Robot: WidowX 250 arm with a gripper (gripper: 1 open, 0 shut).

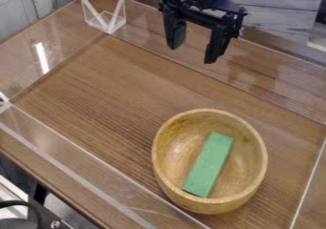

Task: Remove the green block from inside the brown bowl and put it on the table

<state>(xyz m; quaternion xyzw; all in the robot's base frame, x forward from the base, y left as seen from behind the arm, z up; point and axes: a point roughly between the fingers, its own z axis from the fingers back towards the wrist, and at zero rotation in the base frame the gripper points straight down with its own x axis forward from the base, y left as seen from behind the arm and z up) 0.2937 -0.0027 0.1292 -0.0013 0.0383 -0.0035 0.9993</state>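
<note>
One block (209,164) sits in the bowl (170,172); gripper (193,46) hangs wide open, empty, well apart, so next: descend over block.

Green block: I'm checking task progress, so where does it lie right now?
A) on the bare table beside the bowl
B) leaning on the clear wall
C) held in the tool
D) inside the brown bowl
D: the green block lies flat inside the brown bowl, while the open tool hangs empty above the table, far from it.
</note>
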